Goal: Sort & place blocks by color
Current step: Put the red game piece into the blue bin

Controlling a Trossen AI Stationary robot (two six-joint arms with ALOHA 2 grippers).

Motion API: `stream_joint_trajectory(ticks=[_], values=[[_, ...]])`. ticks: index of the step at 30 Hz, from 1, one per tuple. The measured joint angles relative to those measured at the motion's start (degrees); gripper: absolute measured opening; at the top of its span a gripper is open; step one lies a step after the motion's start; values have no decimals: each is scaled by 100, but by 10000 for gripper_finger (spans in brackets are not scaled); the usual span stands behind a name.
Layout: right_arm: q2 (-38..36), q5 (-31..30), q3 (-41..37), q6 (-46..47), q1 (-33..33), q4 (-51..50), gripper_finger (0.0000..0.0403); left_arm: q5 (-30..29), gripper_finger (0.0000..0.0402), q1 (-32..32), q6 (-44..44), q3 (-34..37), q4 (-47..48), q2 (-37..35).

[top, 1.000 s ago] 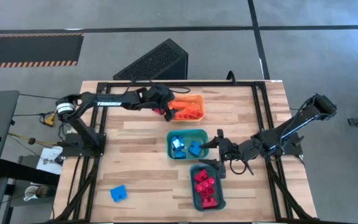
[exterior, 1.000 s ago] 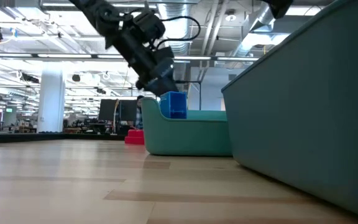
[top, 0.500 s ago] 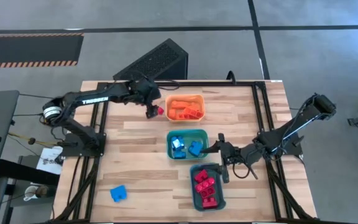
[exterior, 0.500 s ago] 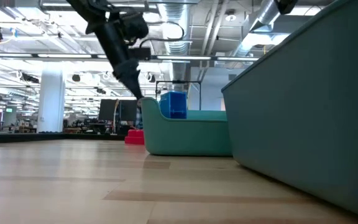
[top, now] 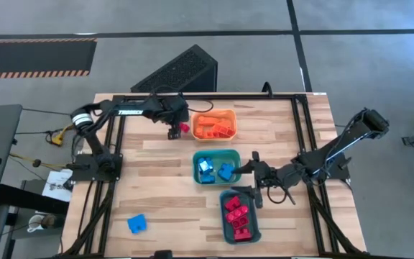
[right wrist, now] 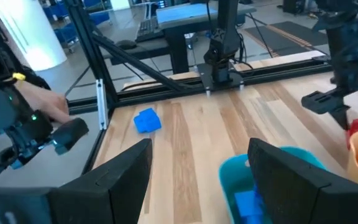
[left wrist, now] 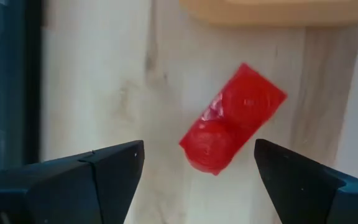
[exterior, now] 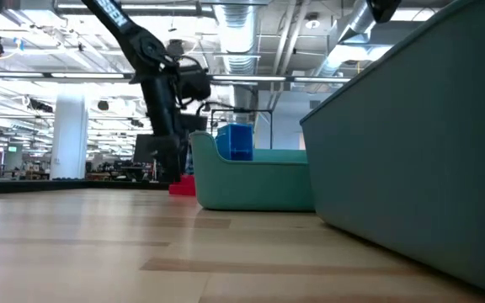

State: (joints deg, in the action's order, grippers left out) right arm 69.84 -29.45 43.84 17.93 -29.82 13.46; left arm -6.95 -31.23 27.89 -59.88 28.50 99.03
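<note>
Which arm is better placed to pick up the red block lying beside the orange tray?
Likely the left: its open hand hangs directly above the red block. The right hand is between the two teal trays.

Bright, even light — low view backlit by ceiling lamps, left wrist view soft.

Overhead camera stares straight down on the whole worktop. The low one sits at surface level, tight against the teal tray. Left wrist view hovers close over the red block, also seen at eleven o'clock overhead.
</note>
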Motion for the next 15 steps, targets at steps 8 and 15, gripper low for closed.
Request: stream_joint_trajectory(ticks=[8,15], values=[[0,-50,-7,7,144,-337,286,316,288,-59,99,-27,25,562],[0,-61,-7,9,146,-420,286,554,213,-47,14,-16,56,644]])
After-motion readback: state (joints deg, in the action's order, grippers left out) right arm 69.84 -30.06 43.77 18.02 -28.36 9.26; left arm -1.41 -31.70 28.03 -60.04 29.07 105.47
